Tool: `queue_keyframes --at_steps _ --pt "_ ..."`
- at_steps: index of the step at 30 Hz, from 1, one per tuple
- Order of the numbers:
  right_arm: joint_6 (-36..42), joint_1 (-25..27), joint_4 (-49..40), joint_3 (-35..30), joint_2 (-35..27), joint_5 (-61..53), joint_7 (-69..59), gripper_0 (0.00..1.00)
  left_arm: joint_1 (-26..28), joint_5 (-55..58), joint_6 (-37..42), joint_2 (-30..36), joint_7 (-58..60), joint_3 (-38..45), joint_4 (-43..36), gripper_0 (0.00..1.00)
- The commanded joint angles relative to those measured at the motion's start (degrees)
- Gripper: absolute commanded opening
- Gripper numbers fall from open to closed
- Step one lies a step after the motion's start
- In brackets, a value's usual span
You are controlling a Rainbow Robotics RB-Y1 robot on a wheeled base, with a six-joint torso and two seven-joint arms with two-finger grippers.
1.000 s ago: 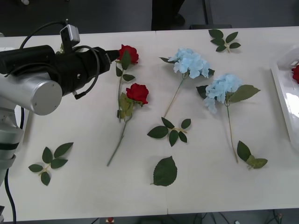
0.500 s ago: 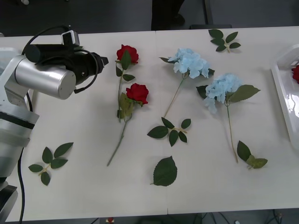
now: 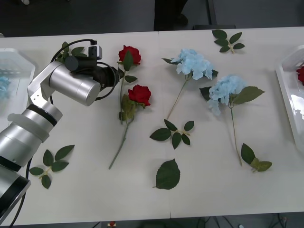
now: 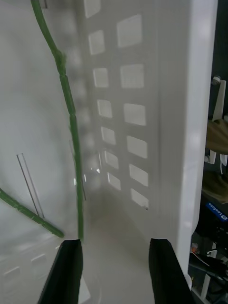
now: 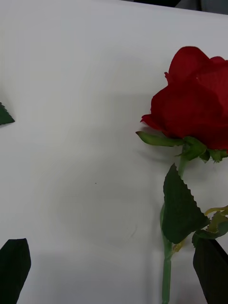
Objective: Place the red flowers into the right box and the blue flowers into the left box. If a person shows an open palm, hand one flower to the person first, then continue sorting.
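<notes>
On the table [image 3: 85,180], two red roses [image 3: 139,94] lie left of the blue flowers [image 3: 194,63]. They're light and floppy, so pinch the thin stem [image 5: 166,266] below the bloom. Your left gripper [image 3: 115,75] hangs spread beside the upper rose; your right gripper [image 4: 114,270], spread, sits in the right box [image 4: 175,118].

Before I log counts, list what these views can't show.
- Right box: cut by front view's edge; flower count unknown.
- Left box: likewise cut by the edge.
- Stems, right wrist view: blooms out of frame.
- Left gripper, by the roses: hidden behind its wrist in front view.
</notes>
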Motion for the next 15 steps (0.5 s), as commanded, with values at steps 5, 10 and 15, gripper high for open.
queue_keyframes --at_steps 5,10,15 --pt "3.8 2.5 -6.0 -0.6 0.4 -2.0 1.1 0.83 -7.1 -0.6 -0.7 -2.9 -3.3 -5.4 5.2 1.0" --pt "11.9 2.5 -14.0 -0.6 0.3 -7.3 2.5 1.0 -8.1 -0.5 -0.6 -4.1 -4.4 -7.8 8.0 1.0" --pt "18.9 2.5 -22.8 -0.6 0.4 -13.5 2.1 1.0 -8.2 -0.4 1.3 -4.4 -5.3 -8.2 8.3 1.0"
